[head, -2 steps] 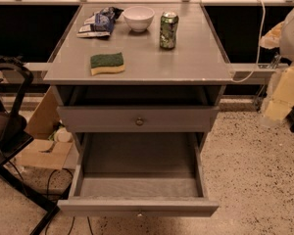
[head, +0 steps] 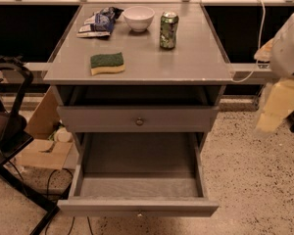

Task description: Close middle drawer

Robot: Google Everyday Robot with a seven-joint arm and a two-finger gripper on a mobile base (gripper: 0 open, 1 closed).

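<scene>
Gripper: my gripper [head: 278, 104] hangs in the air at the right edge of the view, beside the cabinet and touching nothing; whether it is released or clenched I cannot tell

Task thing: the middle drawer [head: 137, 187] is to the left of my gripper and lower, pulled far out toward me, its tray bare inside, its low front with the tiny knob [head: 138, 214] nearest to me

Done: nothing, as far as I judge; the drawer is fully open and my gripper is well apart from it

Left to do: bring the gripper down and left to the drawer front, then push it straight in until it sits flush

Top drawer: the top drawer [head: 137, 117] with the bigger knob is left of my gripper, just above the open tray, and it looks a little pulled out; it is not my target

On the cabinet top: left of and above my gripper stand a can [head: 169, 30], a bowl [head: 138, 17], a snack bag [head: 99, 23] and a sponge [head: 107, 62]

Far left: a cardboard box [head: 41, 151] and a black chair frame [head: 7, 126] on the floor, well apart from my gripper

In the way: I see nothing inside the tray or before its front that would block the push
</scene>
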